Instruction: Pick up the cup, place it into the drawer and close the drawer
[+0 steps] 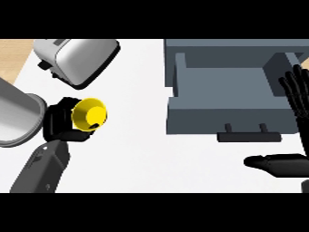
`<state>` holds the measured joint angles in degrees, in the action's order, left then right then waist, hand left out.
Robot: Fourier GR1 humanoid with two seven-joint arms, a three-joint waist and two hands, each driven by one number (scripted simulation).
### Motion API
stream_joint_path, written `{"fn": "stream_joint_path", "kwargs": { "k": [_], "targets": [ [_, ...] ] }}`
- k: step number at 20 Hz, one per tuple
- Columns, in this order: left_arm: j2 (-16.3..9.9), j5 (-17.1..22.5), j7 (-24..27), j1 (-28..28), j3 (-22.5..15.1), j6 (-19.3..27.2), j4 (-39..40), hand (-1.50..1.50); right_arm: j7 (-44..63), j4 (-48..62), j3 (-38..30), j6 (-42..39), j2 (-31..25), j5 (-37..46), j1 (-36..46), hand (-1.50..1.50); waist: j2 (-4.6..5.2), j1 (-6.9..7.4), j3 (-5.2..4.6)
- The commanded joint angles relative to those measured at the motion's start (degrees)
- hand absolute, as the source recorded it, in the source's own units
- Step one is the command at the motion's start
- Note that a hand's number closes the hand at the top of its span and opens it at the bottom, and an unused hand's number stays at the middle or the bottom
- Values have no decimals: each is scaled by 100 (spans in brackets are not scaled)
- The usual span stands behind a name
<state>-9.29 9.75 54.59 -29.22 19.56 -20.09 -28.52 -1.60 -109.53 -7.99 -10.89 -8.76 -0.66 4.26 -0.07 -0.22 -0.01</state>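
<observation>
The yellow cup [89, 114] was upright at the left of the white bench [150, 154], its open mouth turned toward the view, and the left hand [61, 121] was wrapped about it, black fingers [98, 123] showing across the rim and behind the cup's body. Whether the cup had come off the bench or only rested there in the hand could not be told from this steep view. A large grey cylinder [9, 113] sat touching or just beside that hand on its left, and a toaster [76, 56] stood beyond it toward the back. The grey drawer [224, 108] stood pulled out at the right, its cavity bare as far as could be seen, its dark handle [248, 135] facing the robot. The right hand [304, 118] rested at the right edge just beside the drawer, fingers straight and raised, thumb spread out below, with nothing in it. By my judgement the task was at its first stage: the grasp on the cup looked made, but the carry across the bench, the setting down inside the drawer and the pushing shut were all left to do. The cup was well apart from the drawer, so most of the work remained.
</observation>
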Motion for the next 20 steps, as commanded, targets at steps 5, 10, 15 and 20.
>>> {"fn": "stream_joint_path", "kwargs": {
  "k": [5, 10, 15, 20],
  "targets": [
    [313, -113, -511, -284, -577, 263, -1540, 150, 41, -138, -219, -22, -67, -173, -53, -150, -30, 57, 7],
    [671, -44, -1869, -1084, -822, 1051, -2494, 150, 184, 24, -243, 31, -122, -108, 158, -150, -29, 66, 7],
    [887, -140, -2942, -1162, -1315, 1433, -3480, 150, 18, -58, -314, -58, -95, -214, -67, -150, -21, 46, 5],
    [925, -182, -2964, -2144, -1763, 2148, -2684, 150, -397, 694, -430, -200, -217, -200, 231, -150, 25, -39, 4]
  ]
}}
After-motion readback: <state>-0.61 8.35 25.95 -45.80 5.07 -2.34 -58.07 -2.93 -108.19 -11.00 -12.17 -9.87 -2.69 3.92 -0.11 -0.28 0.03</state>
